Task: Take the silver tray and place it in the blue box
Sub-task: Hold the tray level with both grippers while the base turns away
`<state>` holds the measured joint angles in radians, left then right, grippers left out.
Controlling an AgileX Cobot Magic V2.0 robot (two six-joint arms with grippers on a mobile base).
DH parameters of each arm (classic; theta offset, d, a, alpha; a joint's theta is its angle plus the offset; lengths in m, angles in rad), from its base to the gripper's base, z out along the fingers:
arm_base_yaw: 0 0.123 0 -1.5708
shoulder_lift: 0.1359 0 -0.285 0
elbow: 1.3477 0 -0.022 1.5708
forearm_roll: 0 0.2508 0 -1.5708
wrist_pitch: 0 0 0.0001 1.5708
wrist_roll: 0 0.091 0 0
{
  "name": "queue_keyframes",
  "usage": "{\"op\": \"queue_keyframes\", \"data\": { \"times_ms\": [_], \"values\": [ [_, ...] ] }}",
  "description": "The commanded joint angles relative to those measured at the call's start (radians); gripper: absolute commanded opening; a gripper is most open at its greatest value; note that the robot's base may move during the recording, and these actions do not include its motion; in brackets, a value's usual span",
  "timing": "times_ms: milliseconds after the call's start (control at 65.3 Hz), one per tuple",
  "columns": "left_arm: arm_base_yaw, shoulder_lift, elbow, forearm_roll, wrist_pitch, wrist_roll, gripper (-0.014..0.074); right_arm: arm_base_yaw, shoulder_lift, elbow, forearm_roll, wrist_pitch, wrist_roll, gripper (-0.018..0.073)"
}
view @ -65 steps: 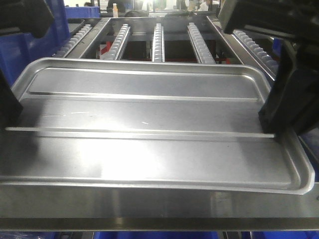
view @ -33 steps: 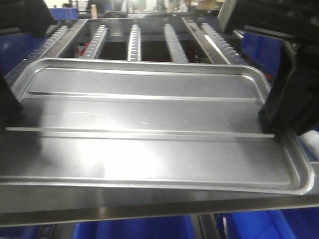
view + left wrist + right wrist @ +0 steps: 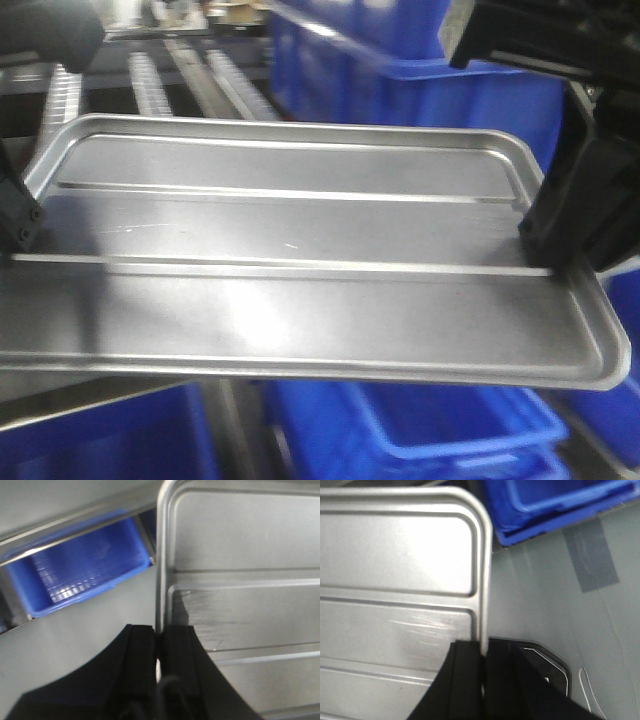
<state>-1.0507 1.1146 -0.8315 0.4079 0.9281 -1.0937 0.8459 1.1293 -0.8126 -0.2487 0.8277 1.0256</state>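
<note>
While you hold large rectangular shiny silver tray (image 3: 300, 230) level, clear of support, left gripper (image 3: 159, 645) and right gripper (image 3: 482, 655) each pinch a short-side rim. Grab looks done. Large bright-blue plastic box (image 3: 430, 90) stands beyond far edge; tray not yet inside. Left for you: move over, lower, release.

The front view sits close above the silver tray (image 3: 300, 290), facing forward and tilted down, so the tray fills the frame; the left wrist view looks from very near along the left gripper (image 3: 159, 640) at the tray's left rim; the right wrist view looks likewise along the right gripper (image 3: 482, 652) at the right rim; all three share the tray.
</note>
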Motion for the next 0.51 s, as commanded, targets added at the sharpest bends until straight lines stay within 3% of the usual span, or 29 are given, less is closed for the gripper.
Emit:
{"op": "queue_keyframes", "data": {
  "times_ms": [0,490],
  "values": [
    [0.012,-0.022,-0.02,0.073,0.07,0.0,-0.0014,-0.008,-0.025,-0.022,-0.086,0.064,-0.012,0.005],
    [0.012,-0.022,-0.02,0.073,0.07,0.0,-0.0014,-0.008,-0.025,-0.022,-0.086,0.066,-0.012,0.005]
  ]
}}
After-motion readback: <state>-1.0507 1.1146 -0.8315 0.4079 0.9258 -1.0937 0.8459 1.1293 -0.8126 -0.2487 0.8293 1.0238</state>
